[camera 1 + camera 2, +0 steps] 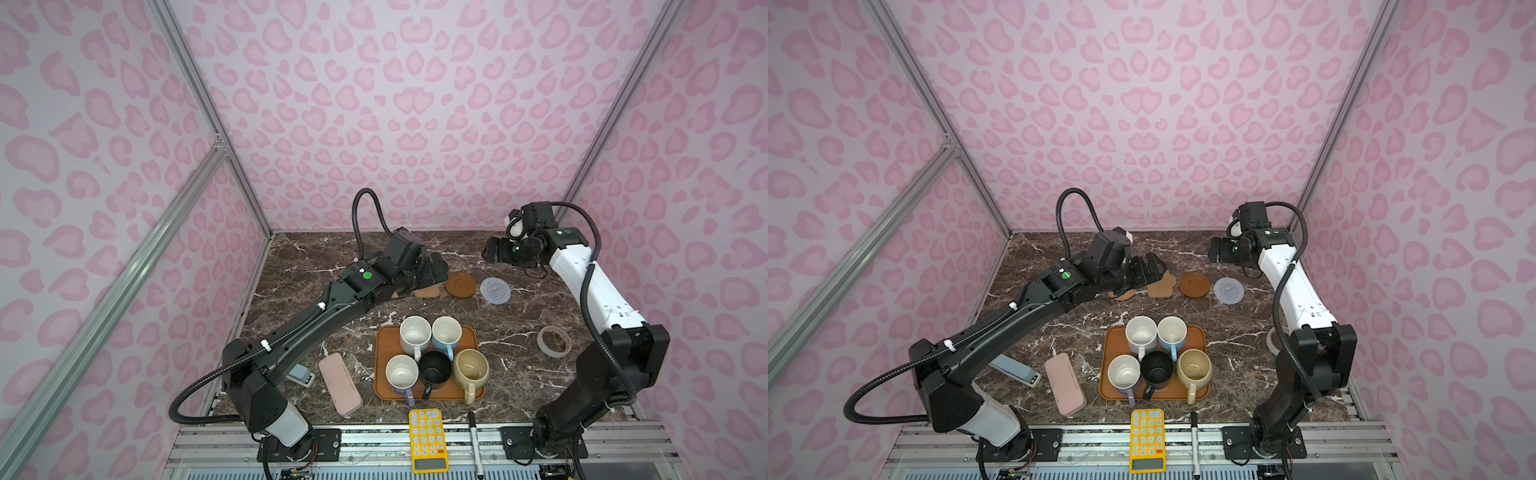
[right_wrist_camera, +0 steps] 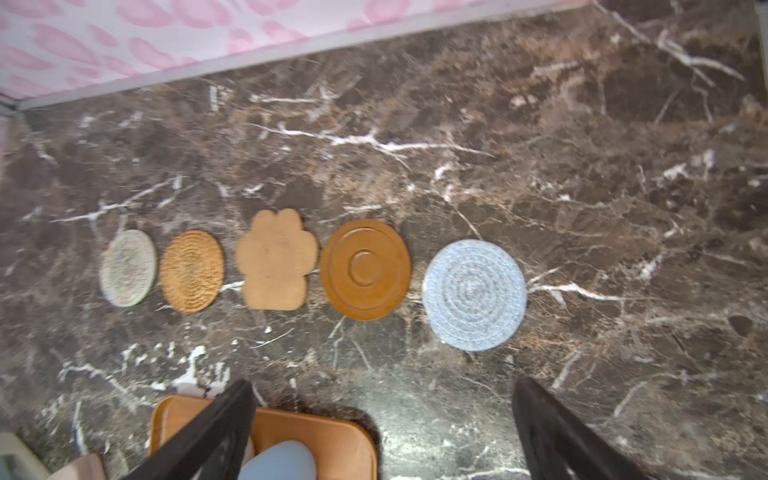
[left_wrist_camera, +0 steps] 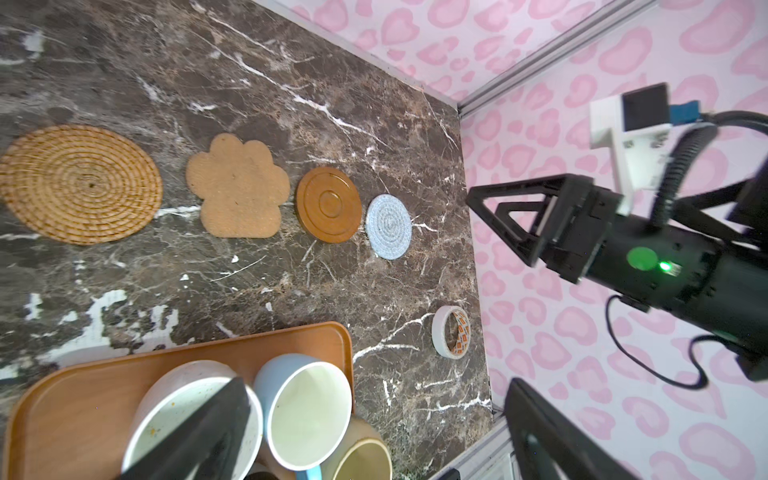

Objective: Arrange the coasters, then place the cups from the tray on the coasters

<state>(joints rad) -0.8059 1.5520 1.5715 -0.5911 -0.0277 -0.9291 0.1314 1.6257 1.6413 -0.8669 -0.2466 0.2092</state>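
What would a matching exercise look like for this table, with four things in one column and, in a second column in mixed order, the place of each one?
Things
1. grey-blue coaster
2. black cup
3. tape roll
4. yellow calculator

Places
a. on the tray, between the lavender cup and the cream cup
b. beside the wooden coaster, at the row's right end
c. at the near edge, in front of the tray
d. on the bare table, right of the tray

Pairs: 1-b, 2-a, 3-d, 4-c
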